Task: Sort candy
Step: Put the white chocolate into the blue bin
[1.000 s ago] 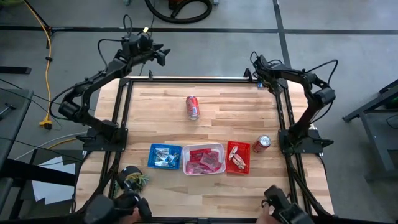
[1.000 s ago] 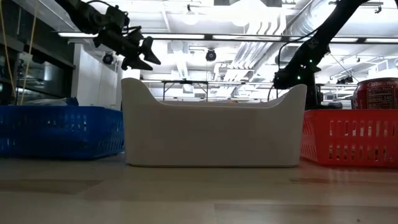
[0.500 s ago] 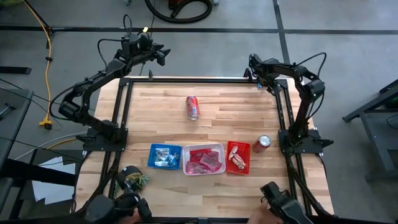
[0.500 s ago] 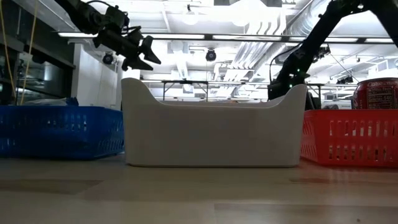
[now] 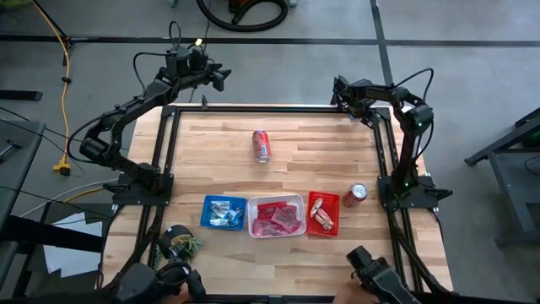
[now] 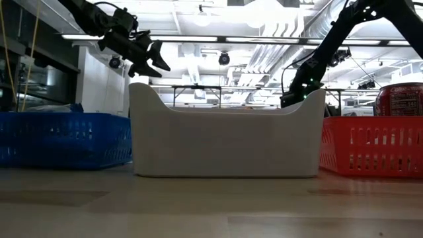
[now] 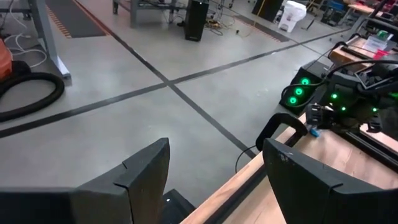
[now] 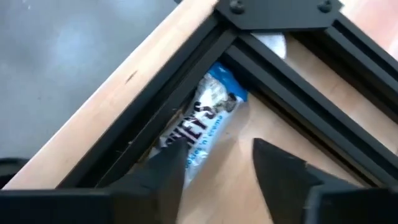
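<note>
A blue-and-white candy bar (image 8: 208, 118) lies flat on the wood in the table's far right corner, tucked under the black frame rails. My right gripper (image 8: 217, 171) (image 5: 360, 118) hovers open just over it, one finger on each side, touching nothing. More candy lies sorted near the table's near edge: blue-and-white bars in the blue tray (image 5: 208, 203), pink packets in the white tray (image 5: 253, 203), whitish packets in the red tray (image 5: 311, 198). My left gripper (image 7: 214, 180) (image 5: 216, 76) waits open in the air beyond the far left corner.
A red soda can (image 5: 261, 145) lies on its side in the table's far middle. Another can (image 5: 355, 195) sits next to the red tray. A small green plant (image 5: 182, 243) stands near the near left corner. Black frame rails (image 8: 292, 81) meet over the corner bar.
My right arm has folded in closer. Its gripper has shifted a little toward the table's left and sunk lower at the far right corner. The left arm and the trays have stayed as they were.
</note>
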Robot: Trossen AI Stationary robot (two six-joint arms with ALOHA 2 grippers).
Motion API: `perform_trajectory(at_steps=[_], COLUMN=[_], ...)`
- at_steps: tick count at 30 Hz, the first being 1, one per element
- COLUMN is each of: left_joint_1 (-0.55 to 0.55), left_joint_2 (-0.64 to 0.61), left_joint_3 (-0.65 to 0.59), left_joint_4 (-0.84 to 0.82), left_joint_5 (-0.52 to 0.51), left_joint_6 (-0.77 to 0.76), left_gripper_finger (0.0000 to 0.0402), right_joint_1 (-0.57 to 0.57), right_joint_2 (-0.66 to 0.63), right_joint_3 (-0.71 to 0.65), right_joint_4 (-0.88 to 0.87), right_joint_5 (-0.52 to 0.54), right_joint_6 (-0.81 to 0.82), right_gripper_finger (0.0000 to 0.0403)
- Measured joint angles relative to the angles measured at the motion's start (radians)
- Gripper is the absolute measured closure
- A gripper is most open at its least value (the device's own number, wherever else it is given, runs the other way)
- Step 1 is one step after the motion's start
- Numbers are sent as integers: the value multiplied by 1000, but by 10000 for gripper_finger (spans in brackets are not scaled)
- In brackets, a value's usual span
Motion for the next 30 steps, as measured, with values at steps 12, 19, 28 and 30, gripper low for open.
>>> perform_trajectory(at_steps=[12,19,28,30], left_joint_1=[0,1,1,1], left_joint_2=[-1,-1,-1,-1], left_joint_3=[0,0,0,0], left_joint_4=[2,7,10,10], left_joint_5=[78,78,78,78], left_joint_6=[4,4,5,5], left_gripper_finger=[156,156,156,156], right_joint_1=[55,125,259,289], right_joint_2=[-4,-69,-95,-119], right_joint_3=[-9,-14,-14,-13], right_joint_4=[72,72,73,78], right_joint_5=[-67,-133,-275,-257], right_joint_6=[-118,-359,-548,-535], right_gripper_finger=[397,402,403,402])
